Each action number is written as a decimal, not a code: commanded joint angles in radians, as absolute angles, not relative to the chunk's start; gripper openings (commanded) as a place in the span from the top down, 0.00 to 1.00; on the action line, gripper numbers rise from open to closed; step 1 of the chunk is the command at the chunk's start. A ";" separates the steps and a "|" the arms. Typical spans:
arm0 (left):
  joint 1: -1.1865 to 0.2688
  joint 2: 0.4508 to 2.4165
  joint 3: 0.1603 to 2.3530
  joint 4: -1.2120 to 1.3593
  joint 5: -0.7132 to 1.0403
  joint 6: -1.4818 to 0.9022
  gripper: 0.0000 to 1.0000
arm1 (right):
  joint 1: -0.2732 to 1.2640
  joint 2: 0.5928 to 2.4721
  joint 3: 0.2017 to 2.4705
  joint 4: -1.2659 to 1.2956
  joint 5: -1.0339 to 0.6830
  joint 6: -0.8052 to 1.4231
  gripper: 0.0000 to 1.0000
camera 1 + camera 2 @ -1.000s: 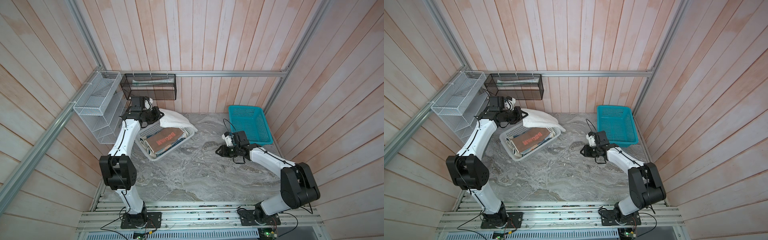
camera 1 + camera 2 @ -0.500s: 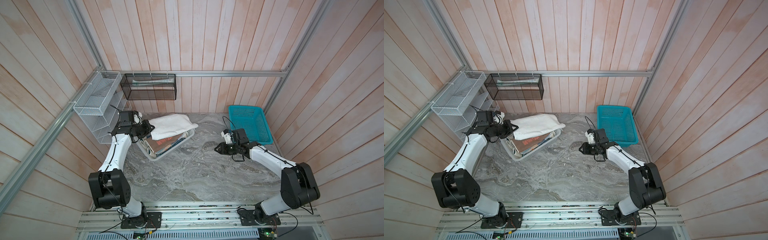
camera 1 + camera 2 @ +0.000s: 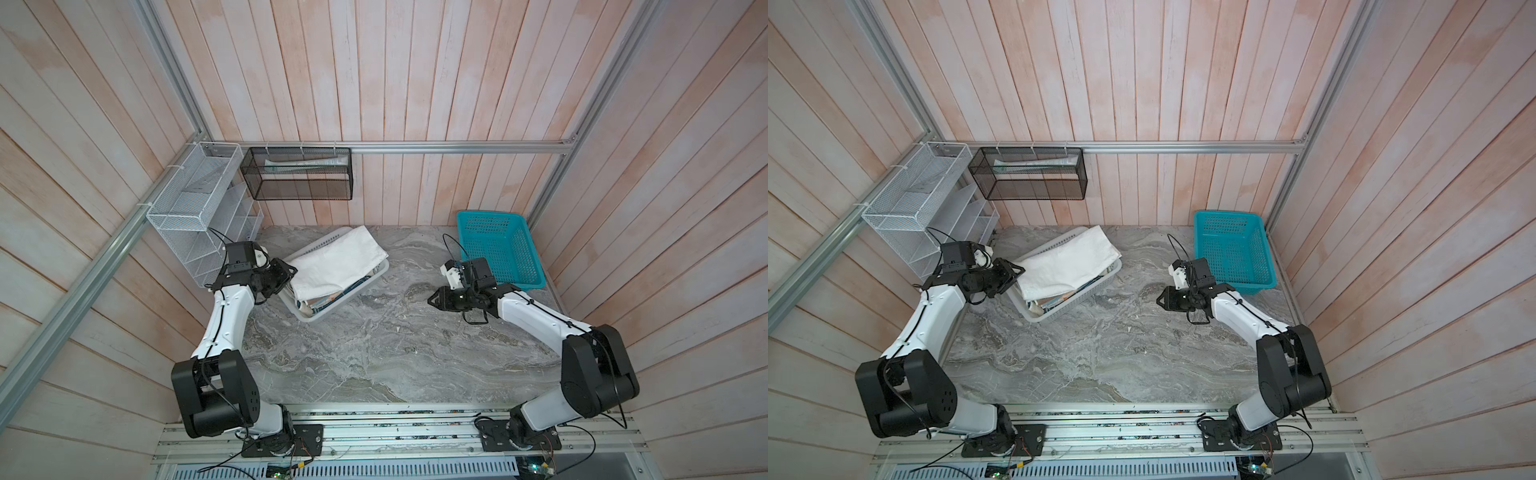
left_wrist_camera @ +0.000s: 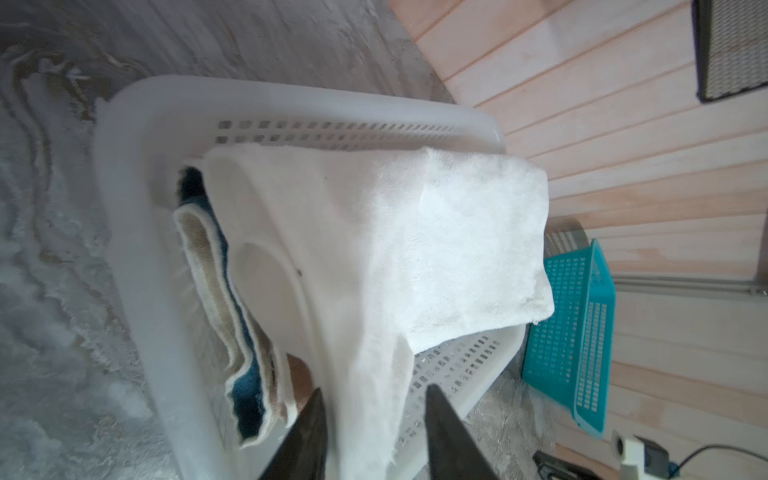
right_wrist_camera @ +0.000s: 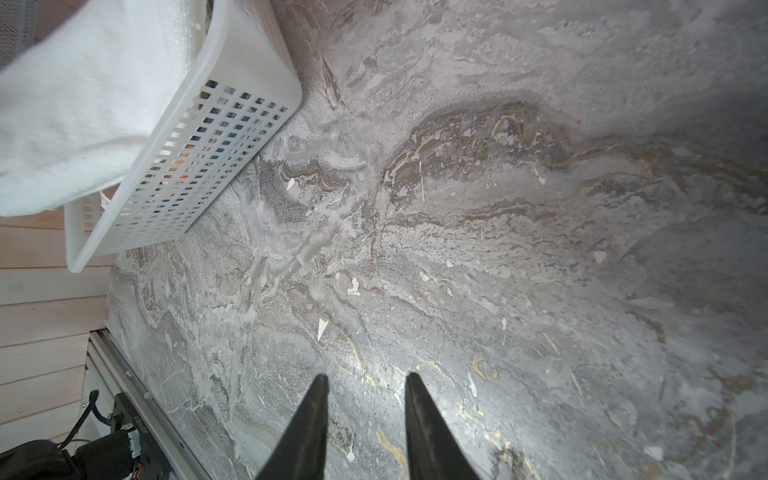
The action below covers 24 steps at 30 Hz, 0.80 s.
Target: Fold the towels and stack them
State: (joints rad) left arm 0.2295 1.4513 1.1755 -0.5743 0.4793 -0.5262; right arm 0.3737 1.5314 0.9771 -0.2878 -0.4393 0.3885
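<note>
Status: large plain white terry towel [image 3: 336,262], folded, lies on top of the pile in the white slotted plastic basket [image 3: 345,301], which sits at the back-left of the grey marble worktop [image 3: 374,353]. It overhangs the basket rim at the right end.

Under it, in the left wrist view: folded blue towel with cream borders [image 4: 245,395] and a sliver of the salmon-brown towel [image 4: 301,382]. I can't pick out the lettered one for sure (some orange and blue shows through the basket slots, right wrist view).

Left gripper [image 3: 291,270] is at the basket's left end with its jaws apart. A loose corner of the white towel hangs between them and doesn't look pinched, so I'd call it released.

Right gripper [image 3: 432,300] hovers over bare worktop right of centre, jaws parted, nothing in them.

The teal plastic mesh basket [image 3: 490,214] in the back-right corner looks empty.

Progress, my read: no towels out on the worktop and everything visible is folded and stacked, so close to done. Left to do: back the left arm off without dragging that corner, and maybe square up the overhang.
</note>
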 commanded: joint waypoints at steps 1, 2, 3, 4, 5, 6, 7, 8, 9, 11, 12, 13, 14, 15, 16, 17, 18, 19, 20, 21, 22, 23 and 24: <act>0.235 1.373 1.184 -0.624 0.358 -0.509 0.49 | 0.379 1.540 1.009 -0.315 -0.427 0.385 0.67; 0.235 1.354 1.190 -0.635 0.332 -0.503 0.48 | 0.379 1.539 1.013 -0.317 -0.424 0.384 0.67; 0.234 1.331 1.197 -0.644 0.296 -0.496 0.48 | 0.380 1.536 1.014 -0.321 -0.419 0.381 0.67; 0.233 1.309 1.197 -0.646 0.268 -0.490 0.48 | 0.380 1.536 1.017 -0.322 -0.415 0.379 0.67; 0.229 1.296 1.197 -0.645 0.258 -0.489 0.50 | 0.381 1.535 1.019 -0.323 -0.412 0.380 0.67; 0.213 1.281 1.198 -0.642 0.249 -0.487 0.52 | 0.380 1.536 1.023 -0.323 -0.408 0.380 0.67; 0.186 1.274 1.200 -0.636 0.245 -0.481 0.53 | 0.381 1.535 1.026 -0.322 -0.407 0.380 0.67; 0.150 1.274 1.205 -0.635 0.234 -0.477 0.55 | 0.381 1.536 1.030 -0.322 -0.404 0.380 0.67; 0.100 1.280 1.210 -0.636 0.217 -0.472 0.55 | 0.381 1.535 1.035 -0.324 -0.402 0.378 0.67; -0.008 1.302 1.212 -0.623 0.203 -0.461 0.56 | 0.381 1.534 1.048 -0.336 -0.380 0.368 0.67; -0.067 1.321 1.211 -0.609 0.210 -0.452 0.56 | 0.381 1.530 1.059 -0.349 -0.360 0.359 0.67; -0.126 1.342 1.206 -0.586 0.224 -0.436 0.56 | 0.381 1.524 1.071 -0.362 -0.330 0.348 0.67; -0.173 1.358 1.200 -0.564 0.231 -0.424 0.56 | 0.380 1.514 1.078 -0.373 -0.299 0.341 0.67; -0.218 1.371 1.184 -0.532 0.237 -0.409 0.56 | 0.379 1.500 1.085 -0.381 -0.264 0.333 0.67; -0.251 1.379 1.160 -0.495 0.237 -0.401 0.56 | 0.379 1.480 1.089 -0.383 -0.232 0.324 0.66; -0.276 1.382 1.132 -0.452 0.241 -0.396 0.56 | 0.379 1.460 1.089 -0.383 -0.209 0.319 0.65; -0.295 1.379 1.094 -0.401 0.257 -0.400 0.56 | 0.379 1.432 1.085 -0.378 -0.182 0.313 0.63; -0.311 1.372 1.052 -0.347 0.274 -0.409 0.56 | 0.380 1.400 1.074 -0.372 -0.150 0.308 0.62; -0.329 1.365 1.016 -0.310 0.280 -0.415 0.56 | 0.380 1.370 1.062 -0.367 -0.117 0.305 0.61; -0.349 1.354 0.977 -0.269 0.280 -0.417 0.56 | 0.380 1.330 1.043 -0.357 -0.078 0.304 0.60; -0.367 1.345 0.943 -0.243 0.271 -0.415 0.56 | 0.380 1.286 1.015 -0.344 -0.024 0.307 0.58; -0.383 1.334 0.913 -0.225 0.266 -0.414 0.56 | 0.379 1.246 0.987 -0.326 0.019 0.309 0.56; -0.400 1.316 0.878 -0.203 0.262 -0.410 0.56 | 0.377 1.192 0.943 -0.296 0.077 0.315 0.54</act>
State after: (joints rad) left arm -0.3706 1.3678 0.9379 -0.3279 0.2619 -0.4320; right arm 0.3771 1.2869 1.0073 -0.3210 -0.1017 0.3237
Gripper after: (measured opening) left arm 0.441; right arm 0.452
